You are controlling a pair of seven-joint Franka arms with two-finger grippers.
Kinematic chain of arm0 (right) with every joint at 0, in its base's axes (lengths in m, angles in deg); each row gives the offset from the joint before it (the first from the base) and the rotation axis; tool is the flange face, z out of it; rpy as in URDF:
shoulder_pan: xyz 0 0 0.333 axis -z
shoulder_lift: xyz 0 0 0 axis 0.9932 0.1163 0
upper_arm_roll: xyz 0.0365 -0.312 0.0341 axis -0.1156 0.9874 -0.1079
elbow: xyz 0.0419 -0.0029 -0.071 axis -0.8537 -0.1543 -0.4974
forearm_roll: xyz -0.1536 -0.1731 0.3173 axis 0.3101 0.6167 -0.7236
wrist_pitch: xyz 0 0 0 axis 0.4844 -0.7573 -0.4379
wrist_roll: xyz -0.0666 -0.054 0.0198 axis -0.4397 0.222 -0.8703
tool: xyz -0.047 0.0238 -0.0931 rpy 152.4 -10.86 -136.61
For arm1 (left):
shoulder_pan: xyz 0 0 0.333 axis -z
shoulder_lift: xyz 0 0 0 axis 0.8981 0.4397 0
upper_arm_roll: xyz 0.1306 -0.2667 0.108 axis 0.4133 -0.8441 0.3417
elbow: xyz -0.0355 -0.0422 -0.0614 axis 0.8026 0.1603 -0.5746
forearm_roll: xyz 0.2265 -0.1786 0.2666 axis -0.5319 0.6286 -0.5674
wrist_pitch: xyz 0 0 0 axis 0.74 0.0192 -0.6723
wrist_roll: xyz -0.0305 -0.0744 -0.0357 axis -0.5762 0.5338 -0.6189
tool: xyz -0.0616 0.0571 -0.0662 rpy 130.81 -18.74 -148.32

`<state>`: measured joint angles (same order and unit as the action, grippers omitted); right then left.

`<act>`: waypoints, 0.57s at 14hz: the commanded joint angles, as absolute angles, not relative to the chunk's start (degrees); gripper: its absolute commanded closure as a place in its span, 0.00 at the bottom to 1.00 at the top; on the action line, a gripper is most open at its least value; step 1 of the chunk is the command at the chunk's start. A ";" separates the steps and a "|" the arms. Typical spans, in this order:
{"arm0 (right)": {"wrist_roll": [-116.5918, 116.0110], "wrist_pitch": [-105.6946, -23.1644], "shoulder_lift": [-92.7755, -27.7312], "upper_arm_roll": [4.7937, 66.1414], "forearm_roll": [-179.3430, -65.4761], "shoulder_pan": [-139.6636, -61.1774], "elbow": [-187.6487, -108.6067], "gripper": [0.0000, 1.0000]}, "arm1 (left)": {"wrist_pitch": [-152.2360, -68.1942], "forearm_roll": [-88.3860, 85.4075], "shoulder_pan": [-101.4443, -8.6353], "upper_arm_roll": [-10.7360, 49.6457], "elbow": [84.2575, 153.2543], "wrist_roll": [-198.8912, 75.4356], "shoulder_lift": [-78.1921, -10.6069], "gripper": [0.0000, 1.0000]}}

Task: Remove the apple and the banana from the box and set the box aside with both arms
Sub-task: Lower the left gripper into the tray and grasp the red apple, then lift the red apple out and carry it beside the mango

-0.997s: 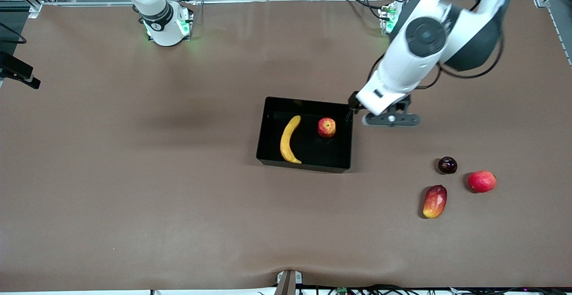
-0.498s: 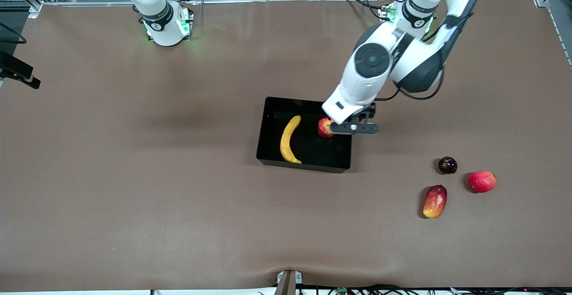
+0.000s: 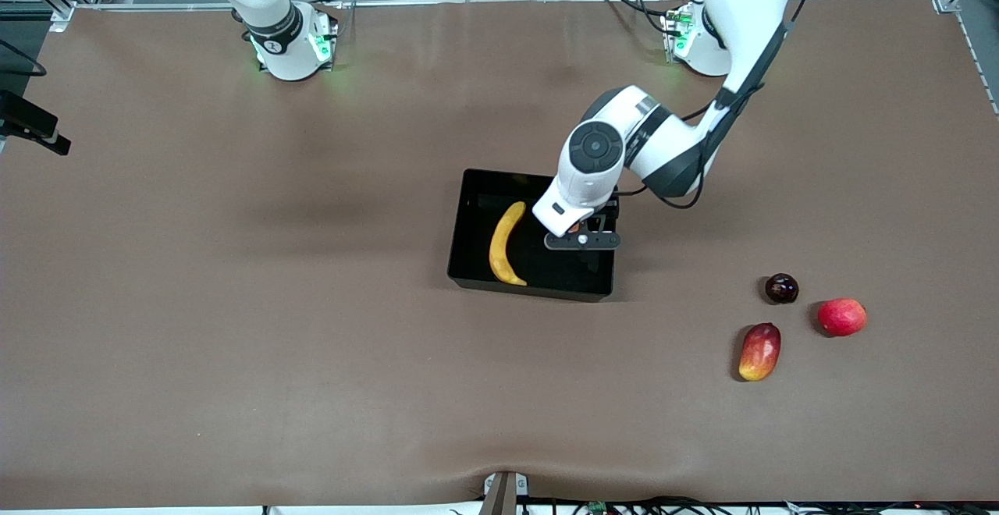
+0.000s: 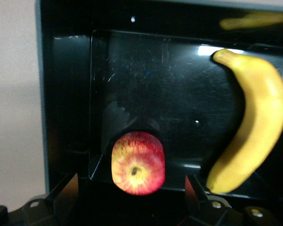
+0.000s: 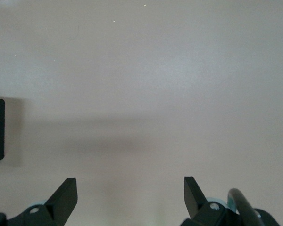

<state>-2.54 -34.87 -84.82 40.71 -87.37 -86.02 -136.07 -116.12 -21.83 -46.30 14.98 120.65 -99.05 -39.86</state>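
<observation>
My left gripper (image 4: 132, 200) hangs over the black box (image 3: 468, 265) mid-table, fingers wide apart w/ the apple (image 4: 138, 163) below them, not touching as far as I can see. Apple sits in the box at its left-arm end; banana (image 3: 505, 243) lies in there too, near the other wall. My right gripper (image 5: 130, 195) waits, fingers spread over bare table (image 3: 234, 304), holding nothing. Count: 1 banana, 1 apple in box; outside, toward the left arm's end near the front edge: 1 plum (image 3: 781, 288), 1 mango (image 3: 759, 352), 1 red fruit (image 3: 841, 317).
</observation>
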 commanded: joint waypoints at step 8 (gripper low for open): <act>-2.90 -34.59 -84.68 40.65 -87.23 -85.87 -135.50 0.00 | -119.88 -24.72 -44.31 15.02 120.82 -105.37 -33.20 0.00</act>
<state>-2.54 -34.87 -84.82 40.71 -87.37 -86.02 -136.07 -119.41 -23.21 -44.71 14.96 120.65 -103.19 -33.51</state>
